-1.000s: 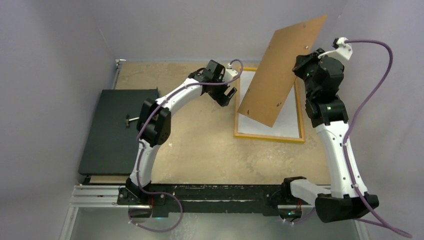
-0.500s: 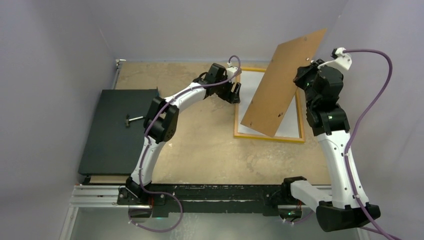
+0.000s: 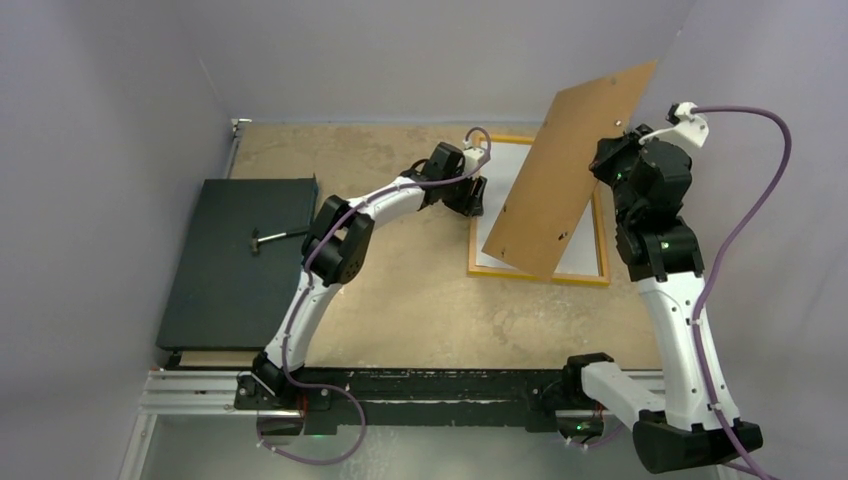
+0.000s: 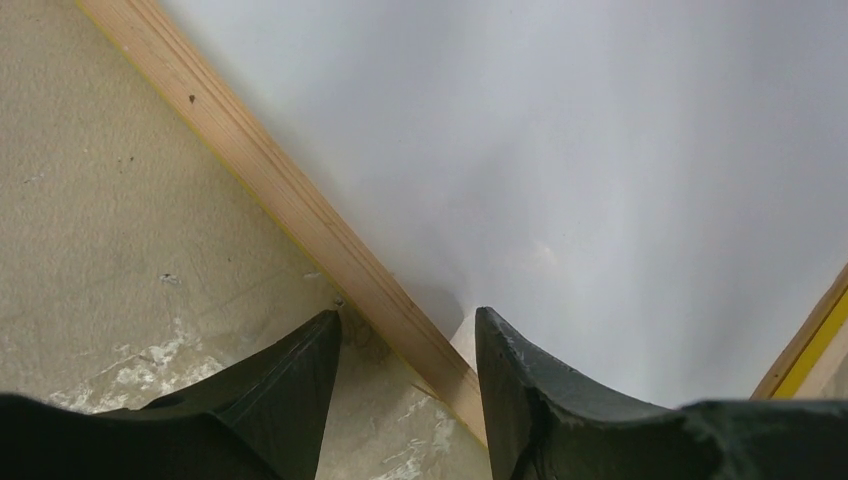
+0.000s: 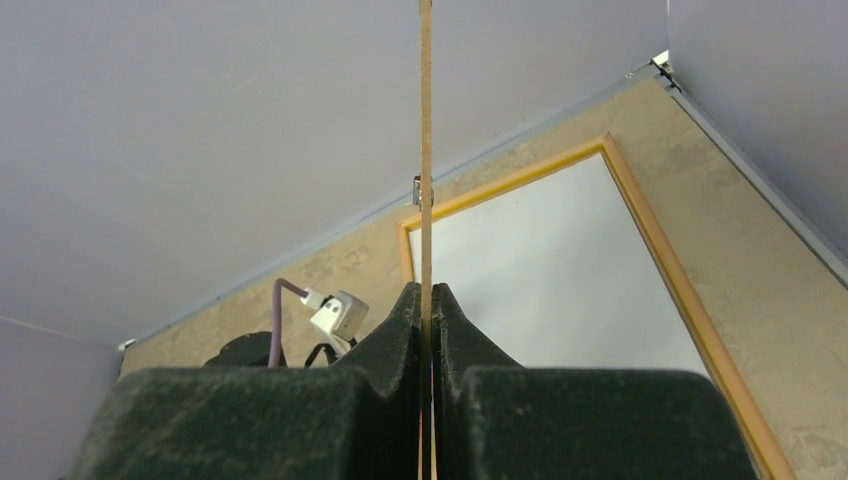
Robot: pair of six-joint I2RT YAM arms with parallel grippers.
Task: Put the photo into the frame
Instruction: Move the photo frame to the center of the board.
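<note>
- Presently settling white-backed paper photo in thin yellow-orange frame, with left gripper spread, empty, astride rail.
- Clamps flat brown board in right gripper; next needs lowering squarely.

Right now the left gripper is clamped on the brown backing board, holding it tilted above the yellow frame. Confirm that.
Wrong arm: the right gripper is clamped on the brown backing board, holding it tilted above the yellow frame, as the right wrist view shows. The left gripper stands open astride the frame's rail.
</note>
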